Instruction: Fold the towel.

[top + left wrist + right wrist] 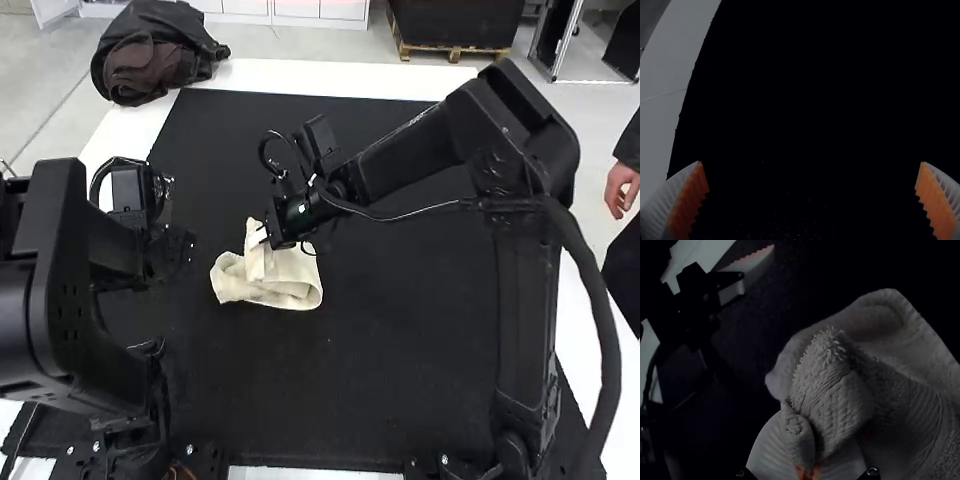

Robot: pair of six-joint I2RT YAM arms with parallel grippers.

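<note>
Towel (295, 270), approx. mid-mat, partly folded & bunched. Its near part lies low on the black mat (400, 400), w/ a rounded fold at one side; its far part stands up toward the R tool (807, 470). Judged step: bringing the raised part over to form or tidy a fold. For good execution, the near layers shd. lie flat & square first, b/c any ruck there will carry thru to the finished fold. The raised part is best laid down low & slow, edge to edge, then let go only once it rests on the layer beneath; a high or quick release may let it slump or twist. The L tool, if used, cd. pin the near layers meanwhile, w/o dragging them.

Tools, near to far. L tool (811, 162): white ribbed fingers w/ orange pads, spread wide, holding nothing, over the mat & apart from the towel. R tool: on the arm reaching in from the R side; fingers pressed tog. on a small gathered bit of cloth, w/ a loose, nubbly flap bulging above the grip & the wider cloth spreading beyond. Farthest: a dk. bag or jacket (150, 60) at the counter's (330, 74) far L corner, well apart from the work.
</note>
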